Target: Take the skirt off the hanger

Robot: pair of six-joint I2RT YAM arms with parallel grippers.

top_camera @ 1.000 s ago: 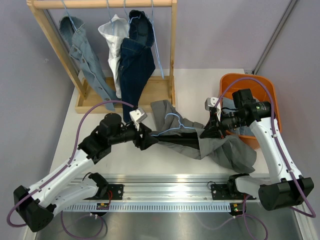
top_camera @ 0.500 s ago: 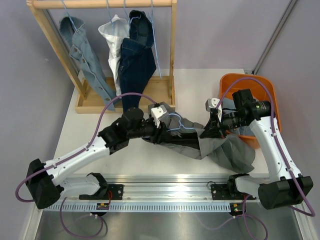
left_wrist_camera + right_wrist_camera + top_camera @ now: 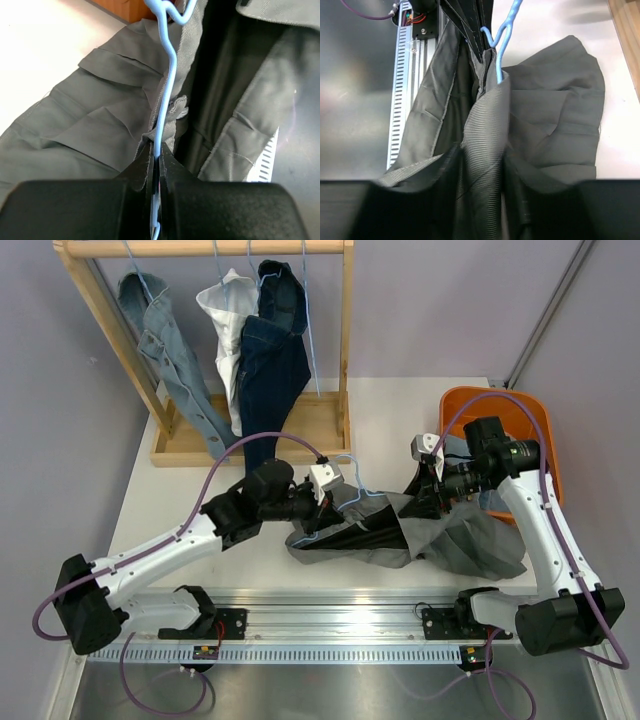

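A grey skirt (image 3: 445, 540) lies crumpled on the white table between the two arms, still threaded on a light blue wire hanger (image 3: 345, 490). My left gripper (image 3: 333, 505) is shut on the hanger's wire (image 3: 169, 85) next to the skirt's waistband (image 3: 172, 112), its jaws (image 3: 159, 155) pinching the wire with an edge of fabric. My right gripper (image 3: 422, 502) stands at the skirt's middle. In the right wrist view its jaws (image 3: 481, 165) stand apart, and a ribbed fold of skirt (image 3: 485, 135) lies between them. The hanger's hook (image 3: 502, 45) rises beyond.
A wooden clothes rack (image 3: 345, 340) at the back holds jeans (image 3: 270, 370), a white shirt (image 3: 228, 310) and a light denim garment (image 3: 170, 350). An orange bin (image 3: 520, 410) sits at the right behind my right arm. A metal rail (image 3: 330, 625) runs along the near edge.
My left arm swung right to the hanger and its jaws closed on the wire. The right jaws have parted. The skirt has sagged and spread toward the near edge.
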